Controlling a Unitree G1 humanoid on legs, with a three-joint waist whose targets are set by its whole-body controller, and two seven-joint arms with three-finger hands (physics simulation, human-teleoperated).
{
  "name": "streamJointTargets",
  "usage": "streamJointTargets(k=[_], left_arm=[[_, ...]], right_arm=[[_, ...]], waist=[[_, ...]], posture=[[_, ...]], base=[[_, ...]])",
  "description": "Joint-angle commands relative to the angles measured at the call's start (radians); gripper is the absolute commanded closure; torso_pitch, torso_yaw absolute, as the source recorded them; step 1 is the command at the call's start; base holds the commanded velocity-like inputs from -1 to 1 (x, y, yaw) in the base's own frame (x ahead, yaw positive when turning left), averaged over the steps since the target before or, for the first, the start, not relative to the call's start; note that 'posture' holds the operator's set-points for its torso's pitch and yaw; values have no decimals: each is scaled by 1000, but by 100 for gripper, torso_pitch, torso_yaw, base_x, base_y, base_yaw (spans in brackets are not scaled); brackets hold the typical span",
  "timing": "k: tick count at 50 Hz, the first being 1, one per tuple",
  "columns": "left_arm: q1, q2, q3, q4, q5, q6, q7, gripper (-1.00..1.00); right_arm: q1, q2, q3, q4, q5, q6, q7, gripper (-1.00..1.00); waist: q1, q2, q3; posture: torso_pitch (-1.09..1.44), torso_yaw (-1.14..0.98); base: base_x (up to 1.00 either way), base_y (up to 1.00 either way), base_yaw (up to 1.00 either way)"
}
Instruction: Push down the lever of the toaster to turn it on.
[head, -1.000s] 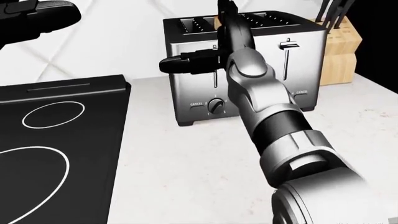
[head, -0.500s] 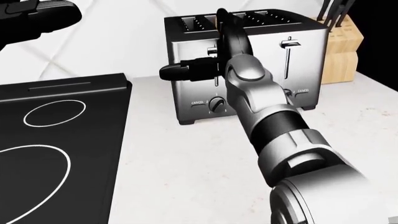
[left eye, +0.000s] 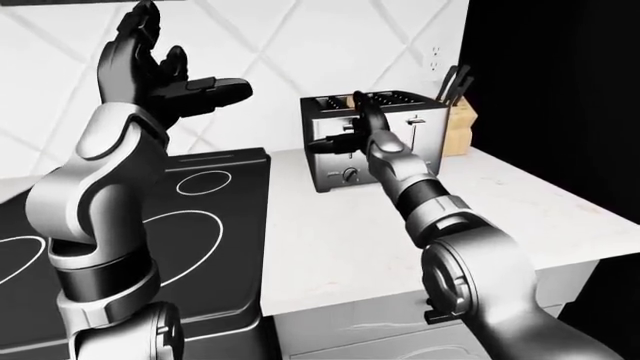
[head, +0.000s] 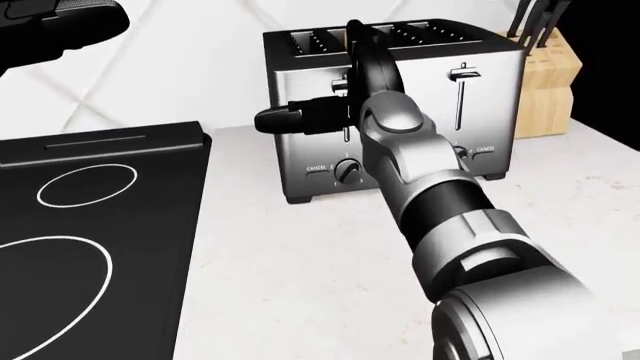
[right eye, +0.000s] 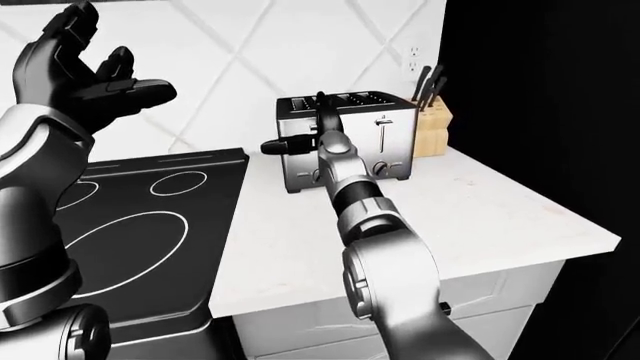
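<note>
1. reading "cancel" twice on the toaster (head: 400, 112), one label at each lower corner of its face, beside a numbered dial (head: 347, 169).
2. right hand (head: 345, 90) is spread, not grasping: one finger (head: 290, 116) sticks out to the view's left, the others lie against the toaster's face over the left lever slot; contact with that lever is hidden.
3. right lever (head: 461, 73), just right of the hand, sits high in its vertical slot.
4. left hand (left eye: 160, 75) is raised, released, empty.
5. toaster stands upright on the counter (head: 300, 270), slots upward, knife block (head: 545, 82) beyond it.
</note>
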Motion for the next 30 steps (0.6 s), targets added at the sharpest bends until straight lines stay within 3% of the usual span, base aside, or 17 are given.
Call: streamJointTargets(k=[1,30], left_arm=[[-30,10,7,-18,1,-28,-3,-100],[-32,13,8,-17,-4,-26,2,-100]], right_arm=[[-37,-5,0,-31,1,-12,4,-100],[-8,8,7,-28,-25,49,46,-100]], waist=[[1,3,-8],[-5,4,-11]], posture=[[-49,0],[-49,0]], base=[[0,0,0],[0,0,0]])
